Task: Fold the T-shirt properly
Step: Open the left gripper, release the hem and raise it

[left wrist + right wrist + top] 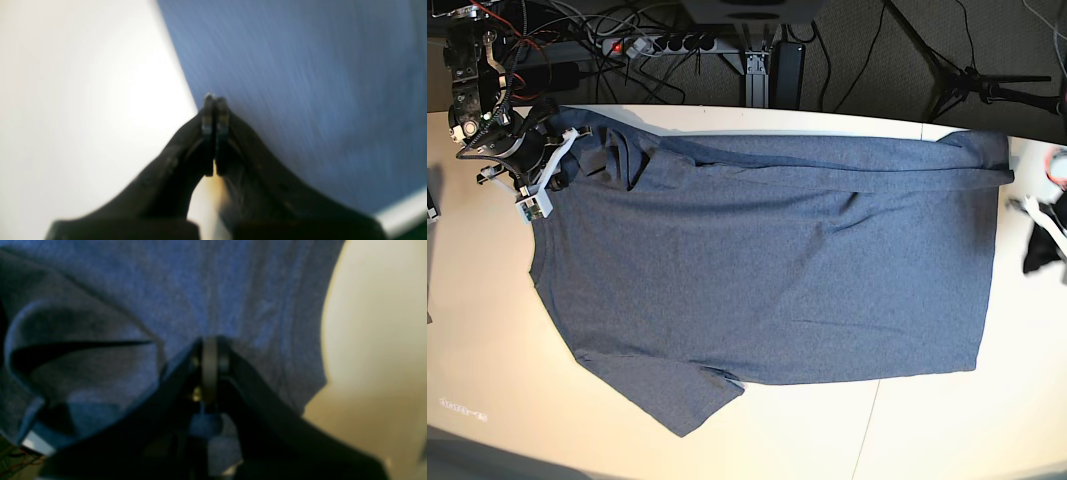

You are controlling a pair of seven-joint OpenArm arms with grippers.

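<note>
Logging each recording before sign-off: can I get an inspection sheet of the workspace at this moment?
Surface: pale table, bare around the garment.
Job's things: T-shirt spread flat, plain side up, far edge folded over in a narrow band, bunched near the collar; no lettering visible.
Clutter: nothing seen on the table.
Grippers: right gripper shut, hovering empty above the fabric. Left gripper shut at the shirt's edge; it holds no cloth.
Cables: power strip and loose wires on the floor behind the table.
Surroundings: dark floor, tripod legs.
</note>
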